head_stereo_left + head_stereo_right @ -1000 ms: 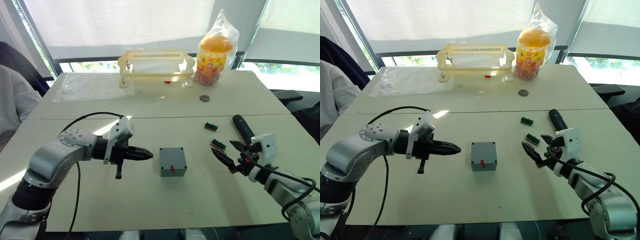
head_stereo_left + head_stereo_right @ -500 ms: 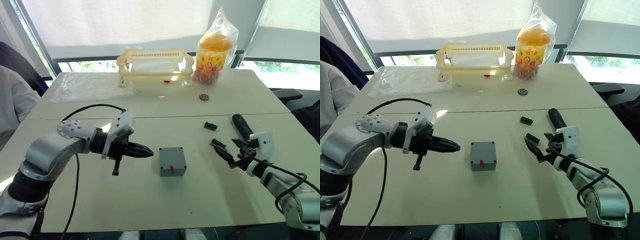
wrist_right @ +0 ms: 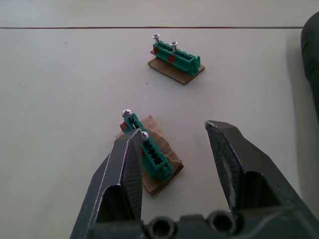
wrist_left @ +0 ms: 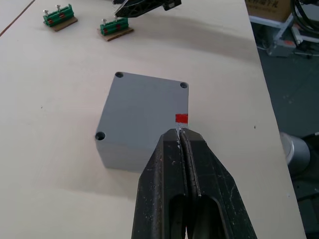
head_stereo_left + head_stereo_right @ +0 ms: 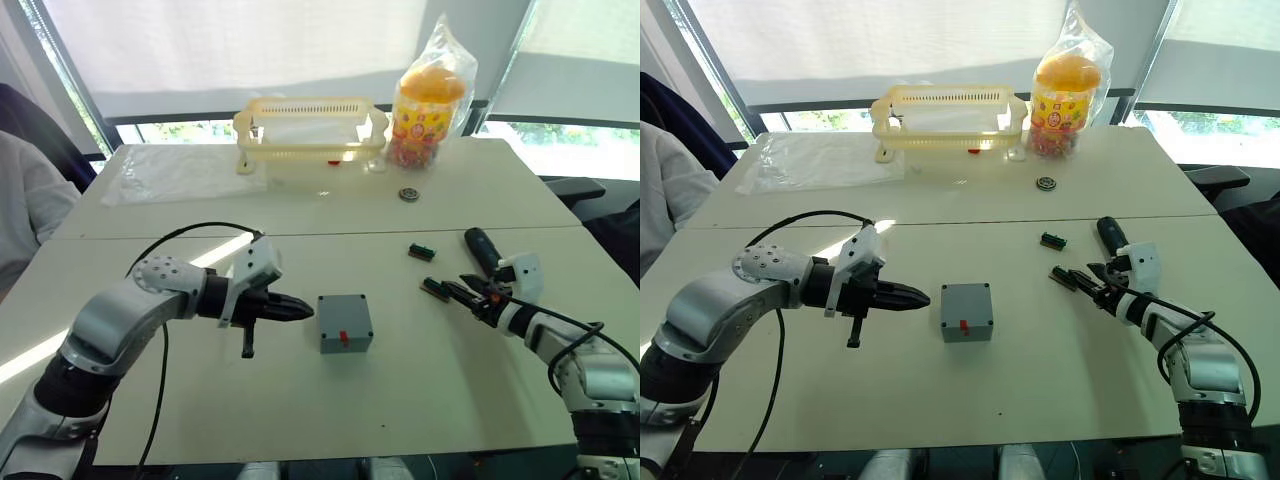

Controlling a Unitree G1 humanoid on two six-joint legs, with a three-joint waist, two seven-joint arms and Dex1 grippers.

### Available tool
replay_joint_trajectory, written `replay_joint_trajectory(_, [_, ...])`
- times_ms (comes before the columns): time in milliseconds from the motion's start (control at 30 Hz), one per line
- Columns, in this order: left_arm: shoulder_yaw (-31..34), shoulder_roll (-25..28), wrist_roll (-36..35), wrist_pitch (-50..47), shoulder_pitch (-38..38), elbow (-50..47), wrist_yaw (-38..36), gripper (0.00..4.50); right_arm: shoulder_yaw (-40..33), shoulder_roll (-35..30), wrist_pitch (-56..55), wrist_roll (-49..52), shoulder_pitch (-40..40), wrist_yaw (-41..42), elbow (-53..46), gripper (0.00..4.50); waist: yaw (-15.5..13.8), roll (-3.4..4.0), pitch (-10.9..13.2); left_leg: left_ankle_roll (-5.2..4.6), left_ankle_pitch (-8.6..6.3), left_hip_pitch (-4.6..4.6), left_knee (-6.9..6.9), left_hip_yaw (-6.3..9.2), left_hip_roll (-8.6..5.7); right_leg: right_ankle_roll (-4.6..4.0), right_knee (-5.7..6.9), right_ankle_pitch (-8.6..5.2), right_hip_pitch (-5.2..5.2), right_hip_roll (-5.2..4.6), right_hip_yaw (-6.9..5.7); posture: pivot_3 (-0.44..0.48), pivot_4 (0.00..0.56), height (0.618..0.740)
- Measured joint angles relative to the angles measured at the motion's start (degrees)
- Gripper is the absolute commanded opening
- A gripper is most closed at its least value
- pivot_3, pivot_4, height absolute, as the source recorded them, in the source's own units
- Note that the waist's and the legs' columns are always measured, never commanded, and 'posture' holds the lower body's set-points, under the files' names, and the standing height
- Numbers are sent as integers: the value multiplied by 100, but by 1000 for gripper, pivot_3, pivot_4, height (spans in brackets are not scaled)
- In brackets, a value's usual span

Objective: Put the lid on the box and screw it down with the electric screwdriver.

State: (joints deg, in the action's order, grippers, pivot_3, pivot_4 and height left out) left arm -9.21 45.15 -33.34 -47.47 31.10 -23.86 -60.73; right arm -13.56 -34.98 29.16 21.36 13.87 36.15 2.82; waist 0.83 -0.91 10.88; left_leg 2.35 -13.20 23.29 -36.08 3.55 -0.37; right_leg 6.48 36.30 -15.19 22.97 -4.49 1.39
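Pale tabletop before bright, blinded windows; a sleeve at the far left edge.

Left pincer: pressed together, pinching nothing, tip aimed at the box and hanging just beside its left wall, near the red mark. Impossible to tell whether touching or just clear. Box in mid-tabletop, with the lid seemingly seated on top already. Four corner holes in sight, apparently without screws.

Right pincer: spread, holding nothing, low over the tabletop, one finger right beside a green block that sits on a scrap of card and carries two small screws. Second such block a little farther off. Screwdriver lying flat just beyond the right pincer, not gripped.

Farther out: a yellow basket, a bagged jar, a clear sheet and a small round disc, all well apart from the work.

Likely step: fetching screws or the tool, lid placing apparently done.

Risks from here:
- Shoving the box with the shut left tip, sliding it or jogging the lid off its holes.
- Closing the right fingers askew on the block, tipping it off its card and scattering the screws.
- Brushing the screwdriver while reaching and setting it rolling away toward the edge.
- Driving with the box unbraced, letting it spin under the bit.
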Motion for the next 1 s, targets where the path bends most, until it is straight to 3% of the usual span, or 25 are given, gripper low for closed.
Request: replay_joint_trajectory(1000, [100, 43, -98, -60, -214, -165, 151, 0, 100, 5, -198, -92, -14, 143, 119, 2109, -1, 1, 0, 0, 0, -1, -2, 0, 0, 2, 4, 1, 0, 0, 0, 0, 150, 740])
